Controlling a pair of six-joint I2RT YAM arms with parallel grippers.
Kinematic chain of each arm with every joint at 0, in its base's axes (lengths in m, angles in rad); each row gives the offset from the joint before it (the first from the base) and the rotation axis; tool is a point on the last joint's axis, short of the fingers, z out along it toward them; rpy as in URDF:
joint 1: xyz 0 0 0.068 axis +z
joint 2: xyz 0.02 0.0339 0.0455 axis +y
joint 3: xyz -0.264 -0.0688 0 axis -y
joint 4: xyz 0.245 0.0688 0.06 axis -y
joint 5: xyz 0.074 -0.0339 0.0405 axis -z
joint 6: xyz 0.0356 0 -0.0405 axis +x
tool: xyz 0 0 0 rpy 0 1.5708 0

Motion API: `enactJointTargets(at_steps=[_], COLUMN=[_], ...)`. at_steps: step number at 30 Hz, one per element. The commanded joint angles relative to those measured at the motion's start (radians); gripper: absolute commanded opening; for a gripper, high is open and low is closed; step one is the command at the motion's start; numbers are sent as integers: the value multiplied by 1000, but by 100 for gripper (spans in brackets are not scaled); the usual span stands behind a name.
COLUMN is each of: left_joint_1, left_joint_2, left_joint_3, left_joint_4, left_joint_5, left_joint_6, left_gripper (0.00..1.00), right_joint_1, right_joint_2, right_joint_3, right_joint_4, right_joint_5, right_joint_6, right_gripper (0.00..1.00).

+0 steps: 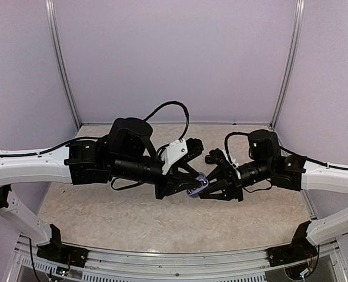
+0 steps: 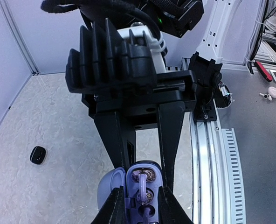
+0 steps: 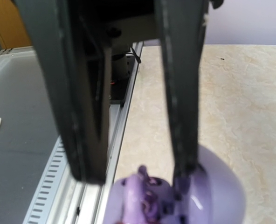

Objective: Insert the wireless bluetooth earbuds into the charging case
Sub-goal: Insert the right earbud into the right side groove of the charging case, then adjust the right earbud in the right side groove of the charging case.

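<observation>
A lilac charging case (image 1: 197,188) is held above the table between both arms, its lid (image 2: 107,186) swung open to one side. My left gripper (image 2: 142,198) is closing around an earbud's stem at the case. A lilac earbud (image 2: 142,183) lies in the case's seats, and a second stem shows just below it. My right gripper (image 2: 146,169) reaches in from the right, one finger in the notch between lid and body and the other along the opposite side. In the right wrist view the case (image 3: 142,200) is blurred under my right gripper (image 3: 137,175).
A small glossy black object (image 2: 37,155) lies on the marbled table (image 1: 103,211), behind the case. An aluminium rail (image 2: 208,163) borders the table. Beyond it, small white pieces (image 2: 272,92) lie on a grey bench. Lilac walls close in the back and sides.
</observation>
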Motion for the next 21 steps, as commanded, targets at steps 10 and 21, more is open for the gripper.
enactJointTargets(at_steps=[10, 21], left_joint_1=[6, 6], left_joint_2=[-9, 9], left_joint_3=[-7, -10], left_joint_4=[19, 19], left_joint_5=[-6, 38], left_joint_6=[15, 14], left_gripper=[16, 7], right_joint_1=[13, 12], right_joint_2=[-27, -33], right_joint_3=[12, 13], right_joint_4=[15, 15], right_joint_5=[-32, -29], right_joint_6=[-5, -5], right_gripper=[0, 0])
